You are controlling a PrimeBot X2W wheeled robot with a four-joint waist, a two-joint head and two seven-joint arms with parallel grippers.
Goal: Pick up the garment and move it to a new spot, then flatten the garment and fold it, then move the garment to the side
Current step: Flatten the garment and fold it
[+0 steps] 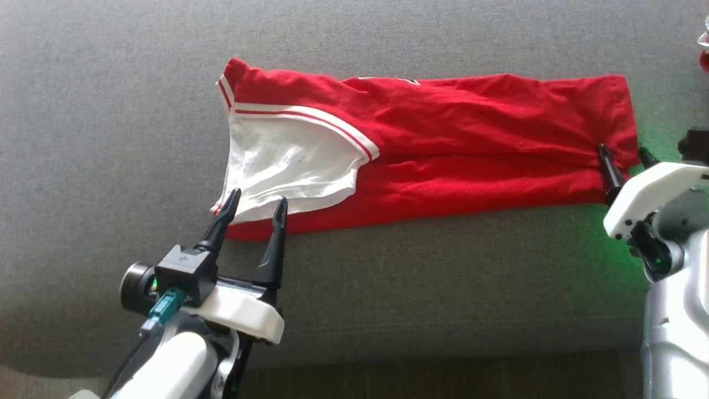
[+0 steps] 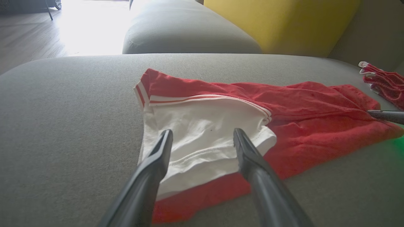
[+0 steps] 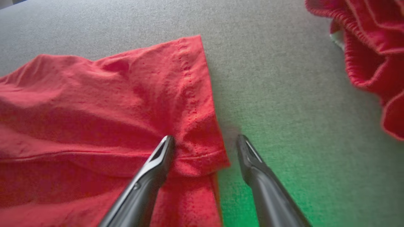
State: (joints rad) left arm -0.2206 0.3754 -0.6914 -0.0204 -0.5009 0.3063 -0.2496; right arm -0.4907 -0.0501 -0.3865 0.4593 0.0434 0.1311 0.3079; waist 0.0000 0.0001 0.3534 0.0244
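Observation:
The garment (image 1: pixel 443 138) is a red shirt with a white sleeve and red-white trim, folded into a long band across the grey sofa seat (image 1: pixel 388 288). My left gripper (image 1: pixel 256 201) stands open at the band's near left end, its fingers over the white sleeve (image 2: pixel 202 132). My right gripper (image 1: pixel 625 154) is open at the band's right end, one finger (image 3: pixel 161 154) on the red hem (image 3: pixel 195 104) and the other over bare cushion. In the left wrist view the left gripper (image 2: pixel 202 138) holds nothing; in the right wrist view the right gripper (image 3: pixel 205 145) straddles the hem corner.
A second red piece of cloth (image 3: pixel 372 47) lies crumpled just beyond the garment's right end, also seen as red cloth (image 2: pixel 385 82) in the left wrist view. A yellow cushion (image 2: pixel 284 22) and grey sofa back stand behind. The seat's front edge (image 1: pixel 388 360) runs near the arms.

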